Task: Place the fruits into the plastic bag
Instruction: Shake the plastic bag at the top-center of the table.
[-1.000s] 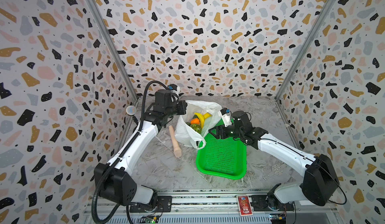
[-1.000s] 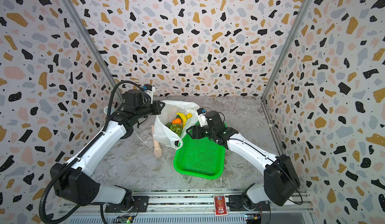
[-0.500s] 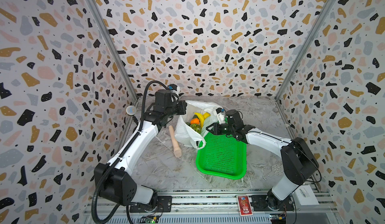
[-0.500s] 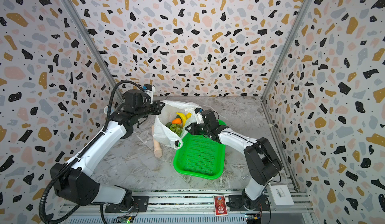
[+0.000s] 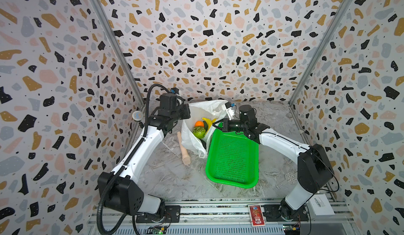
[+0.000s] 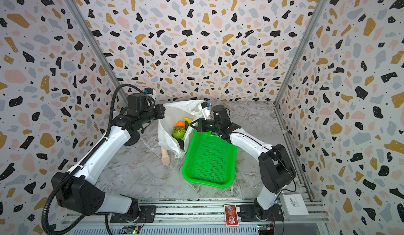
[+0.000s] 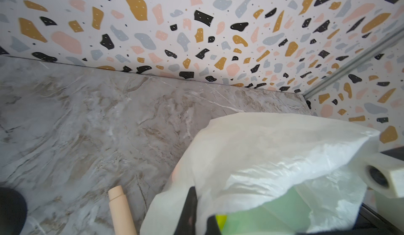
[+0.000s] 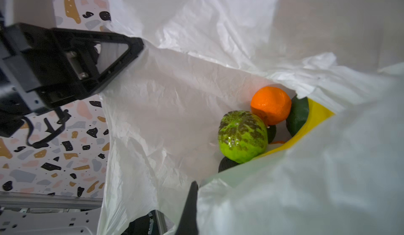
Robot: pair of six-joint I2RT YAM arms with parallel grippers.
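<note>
So the plastic bag (image 5: 190,137) is sat toward the back of the tabletop (image 5: 166,174), not far off the back wall (image 5: 207,48). It's thin, crinkly, see-through white film, and the mouth is held wide. An orange (image 5: 199,123), a banana (image 5: 209,121) and a light green fruit (image 5: 199,132) with dark blotches can be made out inside it in both top views.

The rim on the left arm's side is pinched by the left gripper (image 8: 135,48), which is clamped tight on the film. The right gripper (image 5: 215,124) is closed too. The opposite rim looks to be caught between its fingers (image 8: 190,203), though only one of them is seen clear of the plastic.

Room-wise, the green basket (image 5: 234,157) is butted right up against the bag on the right arm's side. The wooden stick (image 5: 183,146) is laid just beside the bag on the other side. Bare marble is left in front of both.

A dark avocado (image 8: 298,115) tucked beside the orange is caught by the right wrist view and both top views. From the left wrist view the bag is seen from outside, with green glowing through the film. The basket is only shown whole from the top.
</note>
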